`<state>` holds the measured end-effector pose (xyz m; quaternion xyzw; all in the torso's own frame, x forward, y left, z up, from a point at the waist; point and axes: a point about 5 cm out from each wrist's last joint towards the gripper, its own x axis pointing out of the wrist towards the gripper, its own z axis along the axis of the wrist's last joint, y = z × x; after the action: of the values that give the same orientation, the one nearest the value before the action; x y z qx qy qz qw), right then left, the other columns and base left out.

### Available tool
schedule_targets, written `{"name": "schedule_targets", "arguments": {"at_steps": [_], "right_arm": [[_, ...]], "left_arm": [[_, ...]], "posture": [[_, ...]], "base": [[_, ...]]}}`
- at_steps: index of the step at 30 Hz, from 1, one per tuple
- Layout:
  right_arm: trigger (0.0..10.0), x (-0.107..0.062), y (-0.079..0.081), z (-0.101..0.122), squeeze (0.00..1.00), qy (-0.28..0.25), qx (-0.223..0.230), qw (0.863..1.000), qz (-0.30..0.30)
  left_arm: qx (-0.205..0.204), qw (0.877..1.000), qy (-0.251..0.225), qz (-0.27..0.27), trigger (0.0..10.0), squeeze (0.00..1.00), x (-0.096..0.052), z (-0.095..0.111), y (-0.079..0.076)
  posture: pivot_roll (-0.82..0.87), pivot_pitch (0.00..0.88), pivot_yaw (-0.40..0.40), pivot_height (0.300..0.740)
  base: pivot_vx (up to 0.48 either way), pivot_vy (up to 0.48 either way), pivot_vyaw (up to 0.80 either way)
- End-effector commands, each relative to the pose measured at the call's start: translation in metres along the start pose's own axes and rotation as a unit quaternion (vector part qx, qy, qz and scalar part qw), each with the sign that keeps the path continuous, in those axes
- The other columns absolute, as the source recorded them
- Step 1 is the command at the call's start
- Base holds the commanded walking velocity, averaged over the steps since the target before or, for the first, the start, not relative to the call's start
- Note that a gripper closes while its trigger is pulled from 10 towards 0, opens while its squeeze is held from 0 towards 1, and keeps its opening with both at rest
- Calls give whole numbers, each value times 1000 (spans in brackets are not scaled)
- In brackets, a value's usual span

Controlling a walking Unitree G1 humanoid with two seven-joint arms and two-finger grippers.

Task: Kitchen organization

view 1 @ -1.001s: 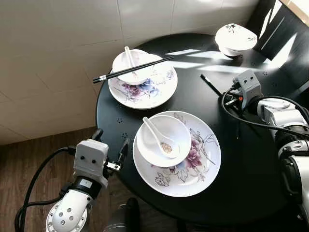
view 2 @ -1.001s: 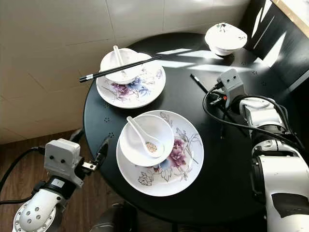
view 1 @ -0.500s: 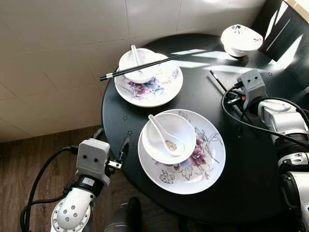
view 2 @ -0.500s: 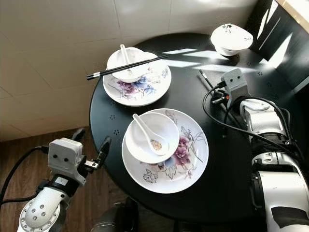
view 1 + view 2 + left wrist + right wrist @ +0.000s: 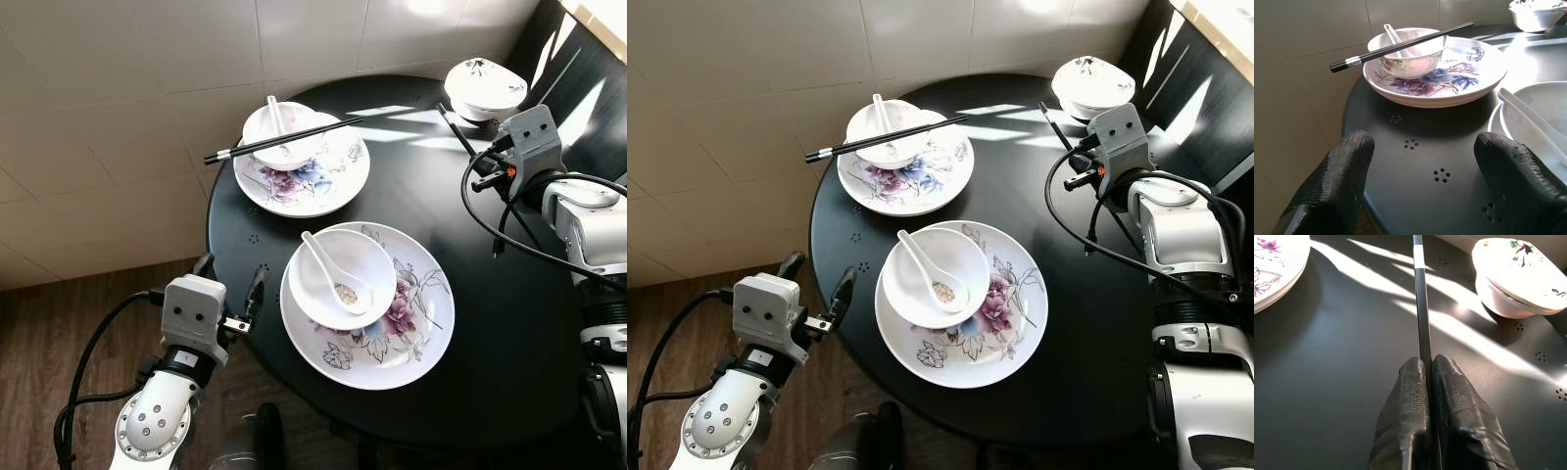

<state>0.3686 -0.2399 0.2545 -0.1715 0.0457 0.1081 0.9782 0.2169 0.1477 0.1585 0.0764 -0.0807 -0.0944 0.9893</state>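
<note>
Right pincer [image 5: 1429, 382], clamped on single chopstick [image 5: 1420, 303] above worktop [image 5: 431, 196], likely carries it to far chopsticks [image 5: 284, 139]; left pincer [image 5: 1422, 161] gapes idle.

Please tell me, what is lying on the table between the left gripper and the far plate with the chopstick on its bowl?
Nothing: in the left wrist view, bare black table runs from the open left gripper to the far plate.
</note>
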Motion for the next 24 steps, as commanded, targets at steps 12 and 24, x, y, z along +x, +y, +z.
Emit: {"name": "schedule_targets", "arguments": {"at_steps": [12, 24], "right_arm": [[0, -12, 13, 7, 0, -62, -28, 995, -66], [0, -25, 33, -8, 0, -65, -2, 995, -80]], "left_arm": [[17, 999, -29, 18, 10000, 0, 14, -3, 11], [11, 999, -25, 27, 10000, 0, 22, -9, 15]], "posture": [[67, 88, -44, 740], [57, 62, -41, 740]], "base": [[0, 0, 0], [0, 0, 0]]}}
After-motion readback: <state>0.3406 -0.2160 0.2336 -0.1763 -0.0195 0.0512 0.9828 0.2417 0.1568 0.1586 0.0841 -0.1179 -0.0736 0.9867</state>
